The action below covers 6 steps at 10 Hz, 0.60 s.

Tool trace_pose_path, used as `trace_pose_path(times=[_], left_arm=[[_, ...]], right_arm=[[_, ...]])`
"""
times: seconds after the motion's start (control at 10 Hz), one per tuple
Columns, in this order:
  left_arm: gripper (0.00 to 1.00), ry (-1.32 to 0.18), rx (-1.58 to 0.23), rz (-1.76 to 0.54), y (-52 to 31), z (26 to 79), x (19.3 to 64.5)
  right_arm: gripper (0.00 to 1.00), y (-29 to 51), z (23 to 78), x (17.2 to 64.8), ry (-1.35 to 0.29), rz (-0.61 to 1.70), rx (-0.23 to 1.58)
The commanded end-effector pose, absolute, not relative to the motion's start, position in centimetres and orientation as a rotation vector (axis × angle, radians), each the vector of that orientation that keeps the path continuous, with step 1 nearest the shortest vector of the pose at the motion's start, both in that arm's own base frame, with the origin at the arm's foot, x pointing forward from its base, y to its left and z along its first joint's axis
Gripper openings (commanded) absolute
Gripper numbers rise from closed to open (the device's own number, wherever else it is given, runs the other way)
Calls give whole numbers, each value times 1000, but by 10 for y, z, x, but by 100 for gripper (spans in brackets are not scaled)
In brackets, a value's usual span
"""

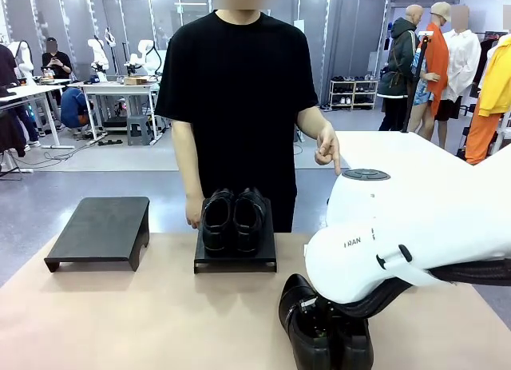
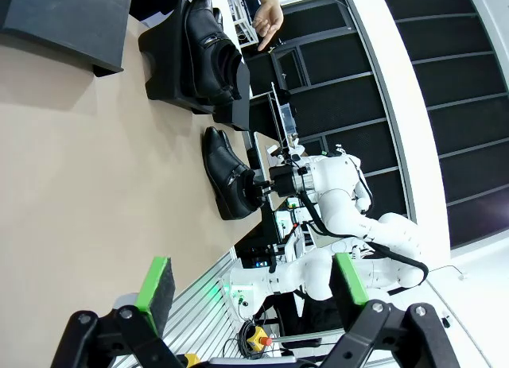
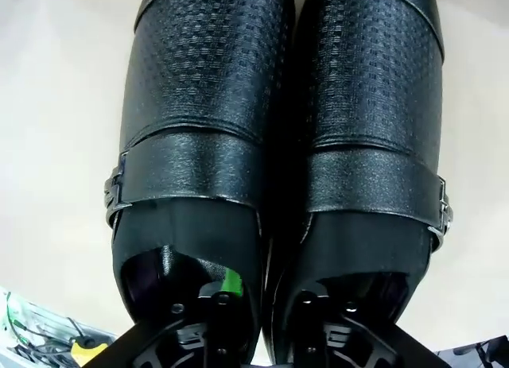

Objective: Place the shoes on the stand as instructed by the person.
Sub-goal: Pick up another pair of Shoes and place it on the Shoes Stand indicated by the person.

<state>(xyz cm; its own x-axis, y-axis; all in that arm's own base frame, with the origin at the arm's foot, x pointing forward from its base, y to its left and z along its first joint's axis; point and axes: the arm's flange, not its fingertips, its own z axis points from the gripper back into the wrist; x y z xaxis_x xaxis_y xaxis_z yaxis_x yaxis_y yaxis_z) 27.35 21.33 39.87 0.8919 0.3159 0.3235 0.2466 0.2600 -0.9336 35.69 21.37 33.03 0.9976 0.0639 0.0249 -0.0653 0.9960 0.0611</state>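
Right jaws, bottom of frame, pinch the strapped shoes (image 3: 207,145) by their inner walls; left jaws hang spread. Glossy leather may slip when you lift.

pair (image 1: 233,218) on right stand (image 1: 235,260) | second pair (image 1: 319,334) before it, on table (image 1: 120,322)

Table (image 1: 120,322) carries left stand (image 1: 100,226), middle stand (image 1: 236,263), buckled shoes (image 1: 303,322).

White arm (image 1: 415,226), green-padded black fingers (image 2: 156,287).
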Motion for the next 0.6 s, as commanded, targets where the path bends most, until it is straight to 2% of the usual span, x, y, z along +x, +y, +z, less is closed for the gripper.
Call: trace_pose_path(times=[0.0, 0.3, 0.5], left_arm=[[100, -502, -1329, 28, 215, 401, 271], [100, -502, -1329, 28, 215, 401, 271], [100, -502, -1329, 28, 215, 401, 271]], right_arm=[[0, 229, 328, 359, -37, 18, 33], [0, 227, 343, 362, -50, -7, 55], [0, 212, 375, 363, -102, -41, 106]])
